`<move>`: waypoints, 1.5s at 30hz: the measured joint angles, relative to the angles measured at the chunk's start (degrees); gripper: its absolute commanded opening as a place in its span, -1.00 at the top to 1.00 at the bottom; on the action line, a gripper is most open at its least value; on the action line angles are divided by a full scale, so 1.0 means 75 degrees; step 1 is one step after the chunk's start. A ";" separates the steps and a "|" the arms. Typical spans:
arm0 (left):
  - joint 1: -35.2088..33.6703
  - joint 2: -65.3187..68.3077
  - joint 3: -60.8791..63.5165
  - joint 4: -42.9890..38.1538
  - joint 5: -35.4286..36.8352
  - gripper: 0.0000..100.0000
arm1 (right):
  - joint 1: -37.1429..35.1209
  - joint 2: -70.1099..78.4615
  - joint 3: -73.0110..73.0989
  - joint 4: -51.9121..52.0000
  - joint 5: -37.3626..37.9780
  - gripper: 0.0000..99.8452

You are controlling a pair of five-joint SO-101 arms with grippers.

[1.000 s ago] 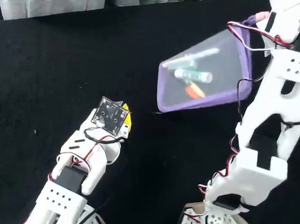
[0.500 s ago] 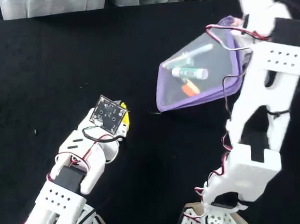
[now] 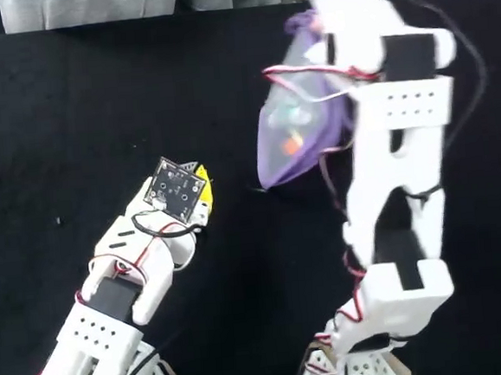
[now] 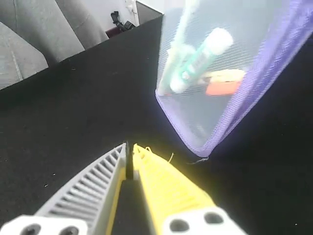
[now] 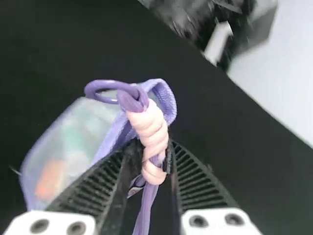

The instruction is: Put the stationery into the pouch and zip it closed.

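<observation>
Around the pink pull-cord point(image 5: 152, 132) of the purple pouch point(image 3: 276, 155), right gripper point(image 5: 146, 161) part open, stationery point(image 4: 195, 66) inside, left gripper point(image 4: 131, 152) closed, empty, near the pouch's corner.

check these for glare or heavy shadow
High view: the black table swallows shadows, no glare on the pouch. Left wrist view: light catches the pouch mesh, yet the stationery shows through. Right wrist view: the pale backdrop is washed bright; the right hand on the pull cord is evenly lit.

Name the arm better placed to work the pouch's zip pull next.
Right, likely. Its gripper is part open around the pink cord at the purple ring of the pouch, while the left gripper sits shut and empty, short of the pouch's corner.
</observation>
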 measured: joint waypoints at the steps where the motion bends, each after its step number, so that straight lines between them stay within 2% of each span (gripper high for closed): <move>1: -0.0082 0.0000 0.0000 0.0000 0.0000 0.93 | -0.0234 0.0000 0.0000 0.0000 -0.0035 0.82; 9: -0.0399 0.0000 0.0000 -0.0047 0.0105 0.93 | -0.1840 0.0574 0.0445 0.0023 -0.0082 0.82; 15: -0.0457 0.0000 0.0000 -0.0047 0.0246 0.93 | -0.2555 0.1043 0.0645 -0.0246 -0.0328 0.81; 22: -0.0668 0.0000 0.0000 -0.0059 0.0258 0.93 | -0.2614 0.1055 0.0680 -0.0727 -0.0985 0.36; 25: -0.0680 0.0000 0.0000 -0.0059 0.0258 0.93 | -0.2602 0.1055 0.0680 -0.0738 -0.0996 0.31; 34: -0.0680 0.0000 0.0000 -0.0059 0.0258 0.94 | -0.2532 0.1055 0.0000 -0.0246 -0.0996 0.44; 40: -0.1102 -0.1090 0.0000 -0.0023 0.0258 0.94 | -0.1993 0.0727 -0.1571 0.0774 -0.1207 0.71; 45: -0.1958 -0.2848 0.0000 0.0891 0.0516 0.94 | -0.1184 0.0141 -0.2743 0.1313 -0.2016 0.98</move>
